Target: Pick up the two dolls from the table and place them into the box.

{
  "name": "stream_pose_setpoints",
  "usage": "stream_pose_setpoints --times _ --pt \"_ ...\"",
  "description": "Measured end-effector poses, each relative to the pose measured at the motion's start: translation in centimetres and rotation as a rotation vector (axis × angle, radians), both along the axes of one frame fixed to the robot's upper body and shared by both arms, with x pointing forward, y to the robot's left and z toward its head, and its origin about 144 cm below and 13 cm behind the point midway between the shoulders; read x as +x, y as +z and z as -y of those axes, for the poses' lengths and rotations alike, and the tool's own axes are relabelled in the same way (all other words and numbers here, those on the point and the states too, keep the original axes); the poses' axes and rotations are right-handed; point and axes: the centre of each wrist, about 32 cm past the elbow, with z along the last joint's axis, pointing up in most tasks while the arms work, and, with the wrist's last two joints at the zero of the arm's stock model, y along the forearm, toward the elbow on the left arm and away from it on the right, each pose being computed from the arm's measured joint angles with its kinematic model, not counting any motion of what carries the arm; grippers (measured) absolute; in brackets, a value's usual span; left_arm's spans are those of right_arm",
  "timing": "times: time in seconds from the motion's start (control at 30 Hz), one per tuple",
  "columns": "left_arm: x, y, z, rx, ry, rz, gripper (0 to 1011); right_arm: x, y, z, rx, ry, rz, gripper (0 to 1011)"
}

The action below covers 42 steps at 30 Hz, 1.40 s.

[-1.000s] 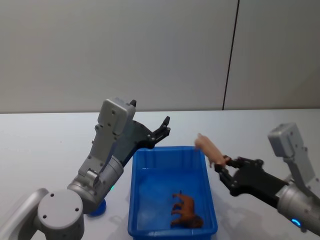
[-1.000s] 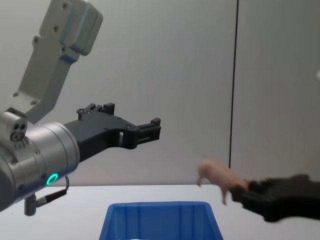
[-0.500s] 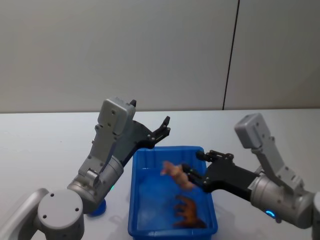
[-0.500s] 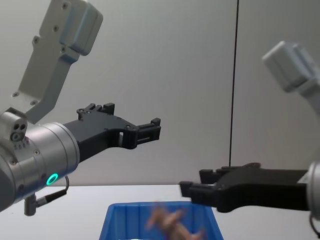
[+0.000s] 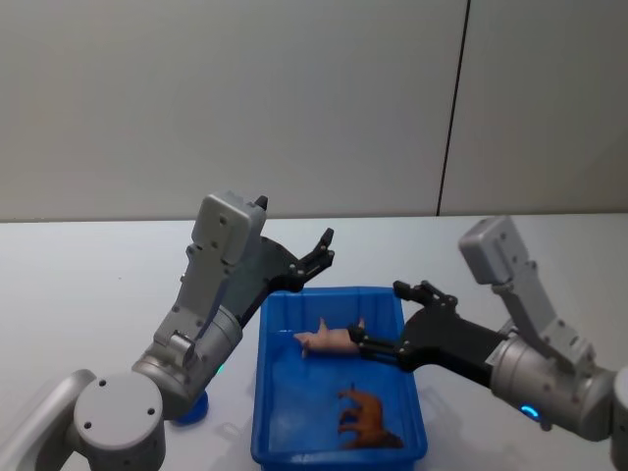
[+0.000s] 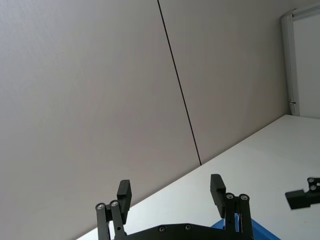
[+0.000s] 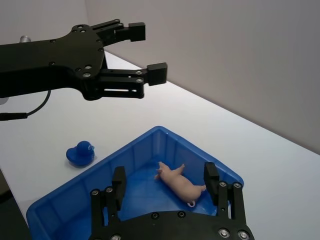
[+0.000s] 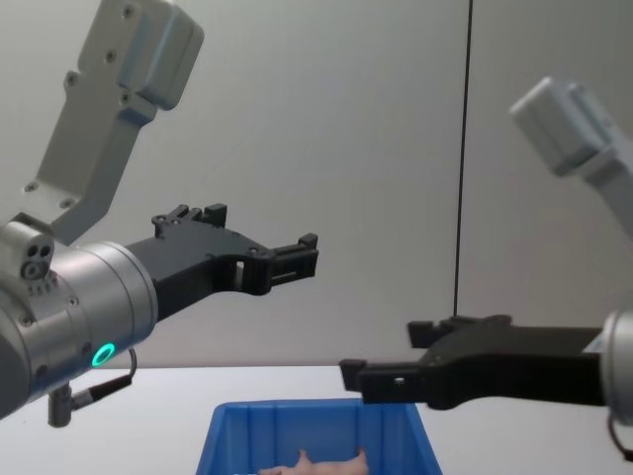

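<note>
The blue box (image 5: 263, 392) stands on the pale table (image 5: 78, 294) between my arms. A pink doll (image 5: 329, 340) lies on its side on the box floor near the far wall; it also shows in the right wrist view (image 7: 180, 184) and low in the chest view (image 8: 316, 461). A brown doll (image 5: 365, 420) lies in the near part of the box. My right gripper (image 5: 378, 314) hovers open above the box's right side, just over the pink doll, holding nothing. Beyond the box's far left corner, my left gripper (image 5: 319, 253) is raised and open, with nothing in it.
A small blue duck toy (image 7: 81, 153) sits on the table left of the box, partly behind my left arm (image 5: 191, 407). A grey wall with a dark vertical seam (image 5: 453, 108) rises behind the table. Bare tabletop lies on both sides of the box.
My right gripper swung left with the pink doll to above the box and opened. The doll fell and now lies inside. The left arm stayed still.
</note>
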Motion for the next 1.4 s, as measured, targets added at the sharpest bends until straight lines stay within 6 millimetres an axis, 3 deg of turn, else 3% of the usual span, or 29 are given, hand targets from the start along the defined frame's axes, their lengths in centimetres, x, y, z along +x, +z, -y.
stream_pose_setpoints --times 0.1,0.77,1.0,1.4 --pt "0.0 0.0 0.0 0.000 0.000 0.000 1001 -0.2 0.0 0.8 0.012 -0.012 0.006 999" --pt "-0.1 0.0 -0.1 0.006 0.002 -0.001 1001 -1.7 -0.5 7.0 0.062 -0.117 0.007 1001" --pt "-0.5 0.0 -0.8 0.027 0.021 -0.008 1001 -1.9 -0.6 7.8 0.067 -0.132 0.006 1001" --pt "-2.9 -0.5 -3.6 0.057 0.081 -0.066 1001 -2.2 -0.6 8.7 0.071 -0.147 0.006 1001"
